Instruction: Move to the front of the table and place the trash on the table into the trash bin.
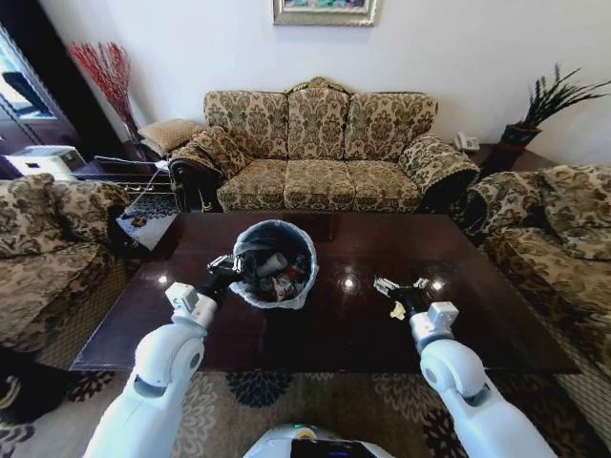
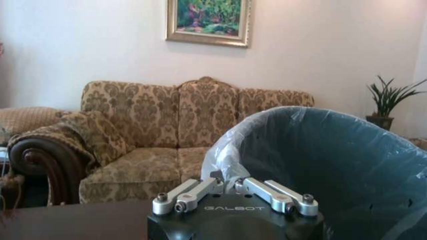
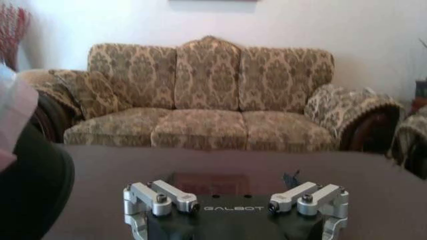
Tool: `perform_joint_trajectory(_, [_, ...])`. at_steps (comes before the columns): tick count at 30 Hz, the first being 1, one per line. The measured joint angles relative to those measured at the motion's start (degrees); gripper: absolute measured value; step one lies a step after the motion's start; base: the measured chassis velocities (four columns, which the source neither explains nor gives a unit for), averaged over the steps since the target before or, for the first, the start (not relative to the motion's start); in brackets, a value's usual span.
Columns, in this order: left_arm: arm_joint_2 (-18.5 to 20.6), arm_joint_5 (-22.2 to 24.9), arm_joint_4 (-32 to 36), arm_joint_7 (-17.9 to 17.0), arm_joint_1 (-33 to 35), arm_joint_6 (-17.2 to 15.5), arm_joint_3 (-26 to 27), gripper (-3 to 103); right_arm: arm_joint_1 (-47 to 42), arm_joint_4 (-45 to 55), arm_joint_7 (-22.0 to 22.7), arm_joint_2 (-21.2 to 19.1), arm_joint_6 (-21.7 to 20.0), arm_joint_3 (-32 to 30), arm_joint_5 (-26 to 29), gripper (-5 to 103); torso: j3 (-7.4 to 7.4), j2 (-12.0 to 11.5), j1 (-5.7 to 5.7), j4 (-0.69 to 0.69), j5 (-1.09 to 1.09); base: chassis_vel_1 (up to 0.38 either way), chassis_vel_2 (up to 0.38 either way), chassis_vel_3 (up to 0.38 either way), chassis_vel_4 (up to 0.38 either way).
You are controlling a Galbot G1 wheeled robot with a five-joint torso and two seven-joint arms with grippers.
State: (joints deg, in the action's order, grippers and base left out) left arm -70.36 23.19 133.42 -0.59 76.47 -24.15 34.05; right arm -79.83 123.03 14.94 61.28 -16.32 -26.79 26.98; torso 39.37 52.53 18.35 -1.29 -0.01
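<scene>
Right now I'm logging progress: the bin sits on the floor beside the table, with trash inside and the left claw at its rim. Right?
Not quite. The head view shows the bin standing on the table, not the floor. Trash is inside, and the left claw is at its rim.

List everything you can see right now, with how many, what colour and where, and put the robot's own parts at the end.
Table: one, dark reddish-brown, in front of the robot.
Bin: one, black with whitish liner, on the table left of centre.
Trash: several pieces, white and red, inside the bin.
Sofa: one, gold patterned, behind the table.
Armchairs: two, same pattern, either side.
Painting: one, gold frame, wall above the sofa.
Plant: one, green, right rear corner.
Left gripper: at the bin's left rim.
Right gripper: open, above the table, right of the bin.
</scene>
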Motion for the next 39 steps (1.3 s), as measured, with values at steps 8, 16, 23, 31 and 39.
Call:
perform_joint_trajectory(8, [-0.04,-1.88,-0.06,0.64,0.05,-0.31,-0.20,3,-1.61,-3.81,-0.29,3.29,1.56,-0.53,-2.70,100,0.00,0.00,0.00,-0.01,0.00,-0.031,-0.027,0.030,0.027])
perform_joint_trajectory(16, [0.38,-1.95,-0.06,0.56,0.04,-0.68,0.09,3,-2.25,-9.00,-2.85,5.19,4.94,-1.65,-6.55,100,0.00,0.00,0.00,-0.01,0.00,-0.088,-0.097,0.084,0.071])
perform_joint_trajectory(23, [-0.03,-1.92,-0.43,0.58,-0.19,-0.79,-0.62,3,-2.06,-10.92,-3.74,6.56,8.25,0.18,-7.47,100,0.00,0.00,0.00,0.01,0.01,-0.088,-0.086,0.007,0.010])
perform_joint_trajectory(31, [-0.03,-1.11,-0.86,0.57,-0.49,-0.56,-0.70,3,-0.42,-15.82,-3.49,8.29,9.58,4.21,-7.41,100,0.00,0.00,0.00,0.01,-0.01,-0.046,-0.052,-0.046,-0.043])
perform_joint_trajectory(39, [-0.23,-1.01,-0.95,0.44,-0.51,-0.58,-0.97,3,5.28,-23.71,-8.52,8.66,12.45,7.75,-7.39,100,0.00,0.00,0.01,-0.02,0.01,0.000,0.000,0.000,0.000])
